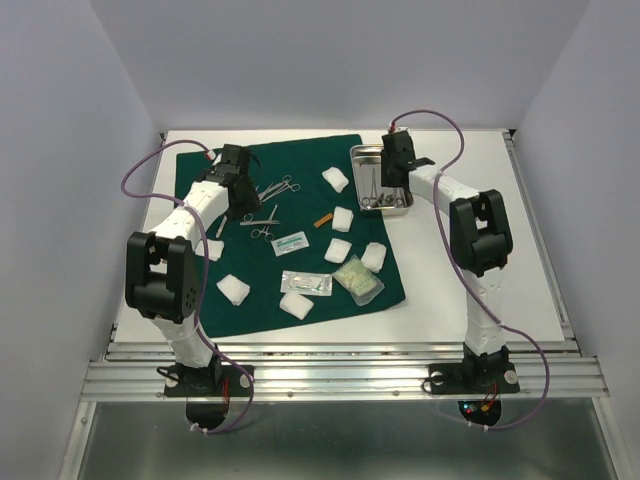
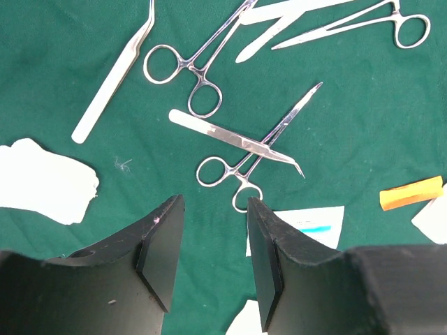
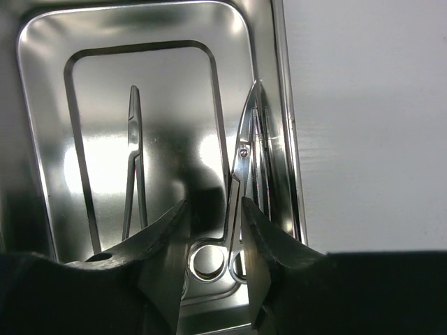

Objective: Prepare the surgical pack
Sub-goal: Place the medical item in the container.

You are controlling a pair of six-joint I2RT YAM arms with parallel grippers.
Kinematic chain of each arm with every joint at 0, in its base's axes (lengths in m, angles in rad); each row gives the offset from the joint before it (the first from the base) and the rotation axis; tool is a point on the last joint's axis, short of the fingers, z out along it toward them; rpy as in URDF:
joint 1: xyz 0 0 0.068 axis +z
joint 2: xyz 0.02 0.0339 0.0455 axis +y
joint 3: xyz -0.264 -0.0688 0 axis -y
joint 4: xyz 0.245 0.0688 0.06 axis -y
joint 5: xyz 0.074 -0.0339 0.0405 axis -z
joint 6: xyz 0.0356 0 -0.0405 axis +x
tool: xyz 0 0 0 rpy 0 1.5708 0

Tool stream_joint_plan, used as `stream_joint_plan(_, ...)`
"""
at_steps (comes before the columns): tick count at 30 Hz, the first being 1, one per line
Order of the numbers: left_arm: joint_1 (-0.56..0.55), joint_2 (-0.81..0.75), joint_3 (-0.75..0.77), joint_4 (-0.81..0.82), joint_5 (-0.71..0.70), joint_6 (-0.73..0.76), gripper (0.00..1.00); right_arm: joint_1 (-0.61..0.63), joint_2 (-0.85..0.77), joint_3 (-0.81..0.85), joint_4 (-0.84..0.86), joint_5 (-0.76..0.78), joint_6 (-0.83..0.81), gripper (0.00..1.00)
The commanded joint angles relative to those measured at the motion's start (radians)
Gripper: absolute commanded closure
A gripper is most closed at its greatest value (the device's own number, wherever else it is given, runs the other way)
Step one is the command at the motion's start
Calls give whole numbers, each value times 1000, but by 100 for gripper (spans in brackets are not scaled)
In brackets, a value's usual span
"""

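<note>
The dark green drape (image 1: 300, 170) covers the table's left half. On it lie forceps (image 2: 241, 157), ring-handled forceps (image 2: 199, 66), white tweezers (image 2: 115, 70), gauze pads (image 1: 343, 219) and sealed packets (image 1: 306, 283). My left gripper (image 2: 215, 201) hovers open over the drape, just short of the forceps' rings, holding nothing. At the drape's far right corner stands the steel tray (image 3: 28, 105), with scissors (image 3: 241, 160) and a second instrument (image 3: 134, 160) inside. My right gripper (image 3: 214, 202) is down in the tray, its jaws apart on either side of the scissors' shank.
An orange strip (image 2: 411, 192) lies on the drape near a blue-striped packet (image 2: 307, 223). A gauze pad (image 2: 42, 181) sits left of my left gripper. White table (image 1: 470, 300) lies right of the drape, with enclosure walls on three sides.
</note>
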Motion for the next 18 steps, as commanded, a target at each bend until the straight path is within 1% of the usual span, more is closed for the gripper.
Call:
stream_joint_plan(1, 4, -10, 27, -6, -3, 4, 47, 5, -56, 60, 38, -17, 0, 59)
stream_joint_plan(5, 4, -13, 25, -3, -8, 4, 47, 5, -103, 60, 23, -66, 30, 60)
stream_joint_plan(6, 4, -12, 24, -1, -6, 3, 47, 18, -120, 60, 18, -90, 36, 60)
stream_joint_plan(12, 4, 7, 37, 0, -3, 16, 47, 122, -134, 101, -5, -86, 26, 60)
stream_joint_plan(14, 2, 54, 83, -6, -11, 35, 48, 133, -132, 113, -6, -95, 33, 60)
stream_joint_plan(15, 4, 101, 129, -29, -31, 51, 47, 147, -129, 119, -6, -112, 49, 60)
stream_joint_plan(18, 4, 164, 195, -55, -45, 70, 47, 158, -125, 118, -5, -129, 67, 60)
